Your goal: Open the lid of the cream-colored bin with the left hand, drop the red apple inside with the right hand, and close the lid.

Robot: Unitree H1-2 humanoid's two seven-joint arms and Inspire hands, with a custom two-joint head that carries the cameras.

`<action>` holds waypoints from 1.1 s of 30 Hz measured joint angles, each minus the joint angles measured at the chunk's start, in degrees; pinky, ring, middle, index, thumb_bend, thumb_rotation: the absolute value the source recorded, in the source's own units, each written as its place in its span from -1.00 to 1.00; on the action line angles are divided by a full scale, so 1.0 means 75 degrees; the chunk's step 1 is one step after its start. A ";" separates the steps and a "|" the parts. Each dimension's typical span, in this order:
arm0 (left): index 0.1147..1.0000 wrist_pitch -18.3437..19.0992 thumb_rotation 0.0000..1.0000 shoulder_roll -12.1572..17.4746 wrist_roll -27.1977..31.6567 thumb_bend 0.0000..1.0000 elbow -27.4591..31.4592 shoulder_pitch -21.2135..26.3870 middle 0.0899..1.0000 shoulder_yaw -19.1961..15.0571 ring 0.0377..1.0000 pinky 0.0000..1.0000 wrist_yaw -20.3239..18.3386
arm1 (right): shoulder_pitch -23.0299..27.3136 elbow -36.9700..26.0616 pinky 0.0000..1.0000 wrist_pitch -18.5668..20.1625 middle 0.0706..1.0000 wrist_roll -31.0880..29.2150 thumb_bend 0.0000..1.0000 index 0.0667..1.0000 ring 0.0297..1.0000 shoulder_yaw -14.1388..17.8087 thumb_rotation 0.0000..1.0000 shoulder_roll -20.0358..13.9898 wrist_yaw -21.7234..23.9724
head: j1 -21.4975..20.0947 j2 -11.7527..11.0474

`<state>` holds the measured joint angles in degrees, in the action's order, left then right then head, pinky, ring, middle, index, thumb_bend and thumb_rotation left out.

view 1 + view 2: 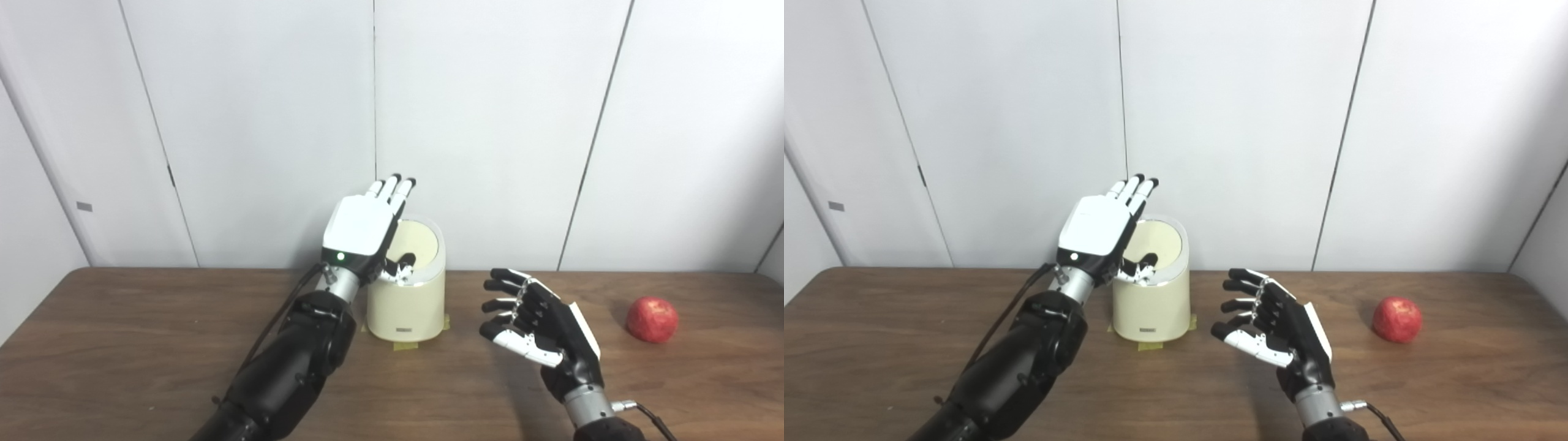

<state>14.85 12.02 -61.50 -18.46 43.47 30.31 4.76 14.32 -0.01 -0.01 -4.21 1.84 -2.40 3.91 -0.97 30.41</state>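
Left eye view: my left hand [361, 229] stands raised at centre frame, white back facing the camera, fingers [392, 187] straight and spread upward, thumb reaching onto the lid [416, 245] of the cream-colored bin [407, 306]; whether the thumb presses the lid or merely overlaps it, I cannot tell. The hand grasps nothing. The lid faces up and toward the camera on the slanted top of the bin, which sits on the brown table [122, 343] just right of my left forearm, with strips of yellow tape [404, 346] at its base. My right hand [539, 327] hovers lower right of centre, palm turned left, fingers loosely curled and apart, holding nothing. The red apple [652, 319] rests on the table at the right of the frame, well apart from the bin and beyond my right hand. Right eye view: same items, shifted left. Left hand [1099, 229] raised beside the bin [1150, 306], released; right hand [1274, 334] released, empty; apple [1397, 319] alone at right on the table; white wall panels [1243, 122] fill the upper frame.
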 measured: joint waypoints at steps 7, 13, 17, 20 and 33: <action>1.00 -0.0129 -0.81 -0.0103 0.0543 0.77 0.0331 -0.0293 0.91 -0.0801 0.73 0.24 0.0134 | 0.0000 -0.0024 -0.11 0.0013 0.35 0.0004 0.71 0.35 0.14 -0.0014 -0.54 0.0002 -0.0007 | 0.0047 -0.0012; 1.00 -0.0976 -0.75 -0.0462 0.2459 0.61 0.0604 -0.0709 0.90 -0.2247 0.77 0.42 0.0798 | -0.0004 -0.0026 -0.11 0.0035 0.35 -0.0020 0.75 0.32 0.10 -0.0025 -0.55 0.0018 -0.0010 | 0.0059 -0.0023; 0.99 -0.1304 -0.72 -0.0598 0.4199 0.55 0.0959 -0.0946 0.90 -0.3304 0.87 0.55 0.0649 | -0.0006 -0.0023 -0.11 0.0034 0.34 -0.0020 0.79 0.32 0.10 -0.0065 -0.50 0.0073 -0.0007 | 0.0047 -0.0023; 0.92 -0.1320 -0.62 -0.0560 0.5337 0.51 0.1431 -0.1352 0.86 -0.3844 0.84 0.51 0.0185 | -0.0011 -0.0024 -0.10 0.0034 0.33 -0.0023 0.78 0.32 0.09 -0.0054 -0.51 0.0063 -0.0007 | 0.0059 0.0000; 0.65 -0.1071 -0.71 -0.0274 0.8462 0.48 0.2799 -0.3925 0.62 -0.5050 0.54 0.23 -0.1128 | -0.0027 -0.0064 -0.09 0.0052 0.37 -0.0340 0.61 0.38 0.09 0.0145 -0.63 -0.0053 0.0039 | 0.0070 0.0023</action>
<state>6.81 9.96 1.97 2.54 14.03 -7.57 -3.70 14.12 -0.49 0.37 -6.77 2.93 -2.80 4.21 -0.44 30.59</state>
